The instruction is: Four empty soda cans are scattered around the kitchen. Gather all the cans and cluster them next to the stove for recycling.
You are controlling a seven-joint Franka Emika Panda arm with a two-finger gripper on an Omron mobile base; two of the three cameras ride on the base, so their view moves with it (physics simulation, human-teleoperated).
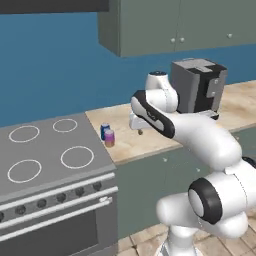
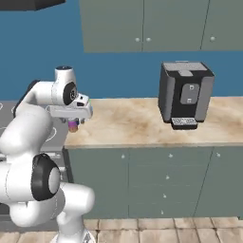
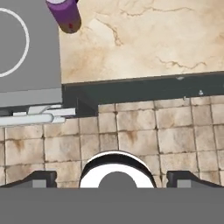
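A rendered home kitchen: a wide grey stove point(image 1: 50, 155) with white ring burners and a row of front knobs stands against a deep blue wall point(image 1: 55, 70), beside a beige marble counter point(image 2: 137, 123). Grey-green cabinets point(image 2: 161, 180) run below and above the counter, a dark coffee machine point(image 2: 185, 92) sits on it, and tan floor tiles point(image 3: 131, 131) lie underfoot

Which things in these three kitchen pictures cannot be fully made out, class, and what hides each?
- Blue can, left base view: partly hidden behind the purple-pink can.
- Purple-pink can, hand view: top cut by the frame edge.
- Gripper, left base view: too small to tell whether open or shut.
- Stove: cut off at the left edge.
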